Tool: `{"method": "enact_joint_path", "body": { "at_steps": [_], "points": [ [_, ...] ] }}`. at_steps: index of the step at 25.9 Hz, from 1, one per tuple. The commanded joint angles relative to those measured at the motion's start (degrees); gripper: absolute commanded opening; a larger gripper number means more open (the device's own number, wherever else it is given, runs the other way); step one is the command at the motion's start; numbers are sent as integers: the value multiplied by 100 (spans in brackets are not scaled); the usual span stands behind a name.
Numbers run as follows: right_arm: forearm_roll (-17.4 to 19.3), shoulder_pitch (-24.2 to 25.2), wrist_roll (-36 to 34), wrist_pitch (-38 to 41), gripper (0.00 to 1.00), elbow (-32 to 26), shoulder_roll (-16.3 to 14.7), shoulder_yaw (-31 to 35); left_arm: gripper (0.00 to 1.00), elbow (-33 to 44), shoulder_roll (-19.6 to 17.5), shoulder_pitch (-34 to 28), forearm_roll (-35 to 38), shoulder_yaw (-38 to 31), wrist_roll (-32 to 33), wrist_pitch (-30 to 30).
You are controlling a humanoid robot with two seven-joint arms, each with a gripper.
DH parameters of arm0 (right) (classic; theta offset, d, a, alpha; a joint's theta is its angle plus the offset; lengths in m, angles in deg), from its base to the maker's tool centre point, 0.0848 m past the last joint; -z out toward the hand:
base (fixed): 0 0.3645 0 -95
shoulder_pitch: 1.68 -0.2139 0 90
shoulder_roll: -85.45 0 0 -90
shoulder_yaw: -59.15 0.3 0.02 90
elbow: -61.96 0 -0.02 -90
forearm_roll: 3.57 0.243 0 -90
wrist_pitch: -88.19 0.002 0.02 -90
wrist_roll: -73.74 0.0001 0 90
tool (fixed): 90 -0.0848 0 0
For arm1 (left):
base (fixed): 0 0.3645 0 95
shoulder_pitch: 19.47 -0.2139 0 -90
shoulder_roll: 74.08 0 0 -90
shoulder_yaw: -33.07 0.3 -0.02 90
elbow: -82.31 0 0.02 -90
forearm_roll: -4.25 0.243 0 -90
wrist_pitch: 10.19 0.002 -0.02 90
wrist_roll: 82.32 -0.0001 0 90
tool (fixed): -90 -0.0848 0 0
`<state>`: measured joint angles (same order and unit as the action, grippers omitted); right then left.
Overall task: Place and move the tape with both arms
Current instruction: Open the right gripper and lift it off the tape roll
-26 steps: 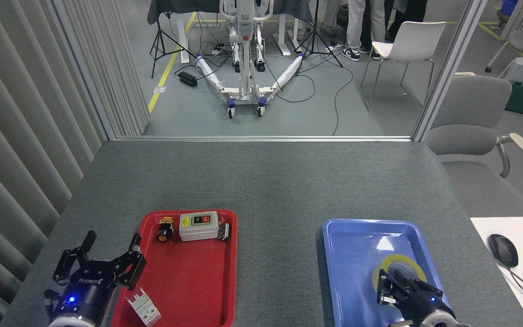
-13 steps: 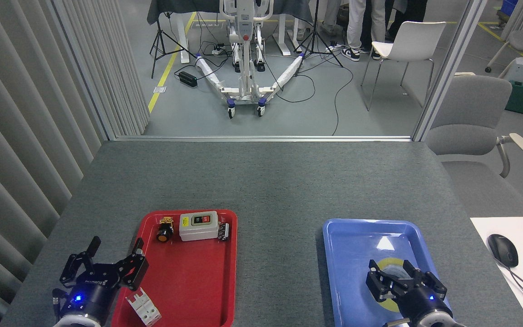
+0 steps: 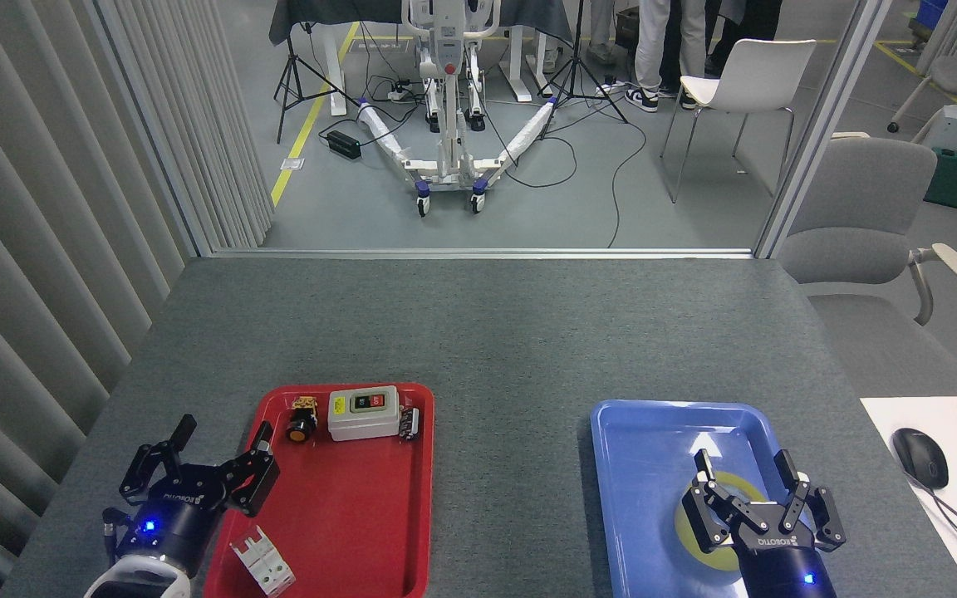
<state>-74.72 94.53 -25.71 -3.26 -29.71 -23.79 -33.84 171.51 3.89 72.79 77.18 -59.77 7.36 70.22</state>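
Fingers spread wide, right end effector (image 3: 751,490) hovers over yellow translucent tape roll (image 3: 707,531) in blue plastic tray (image 3: 628,465), tape already released; next it stays raised and open, while left end effector (image 3: 221,444) waits equally wide.

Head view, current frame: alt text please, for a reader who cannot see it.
The open right gripper hovers over the tape lying flat in a blue tray. The open left gripper sits beside a red tray of electrical parts.

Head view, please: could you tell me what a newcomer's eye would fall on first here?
Two bright plastic trays on the grey felt table: a red rectangular tray near left, holding a grey switch box, and a blue rectangular tray near right. In the blue one lies the roll of translucent yellow tape, with the open black right hand over it; the open left hand hovers at the red tray's edge.
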Motion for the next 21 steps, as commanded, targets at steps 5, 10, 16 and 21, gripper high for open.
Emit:
{"method": "enact_joint_path", "body": {
  "at_steps": [5, 10, 16, 21],
  "points": [
    [-215, 73, -32, -330, 97, 0, 140, 18, 100, -246, 69, 81, 72, 11, -55, 54],
    [-285, 73, 74, -374, 96, 9, 148, 18, 100, -316, 60, -42, 54, -16, -134, 54],
    [-329, 65, 408, -479, 96, 17, 157, 18, 100, -281, 113, -51, -16, -16, -152, 1],
    [-329, 56, 399, -479, 96, 17, 131, 18, 100, -281, 121, -60, -25, -42, -170, 1]
  ]
}}
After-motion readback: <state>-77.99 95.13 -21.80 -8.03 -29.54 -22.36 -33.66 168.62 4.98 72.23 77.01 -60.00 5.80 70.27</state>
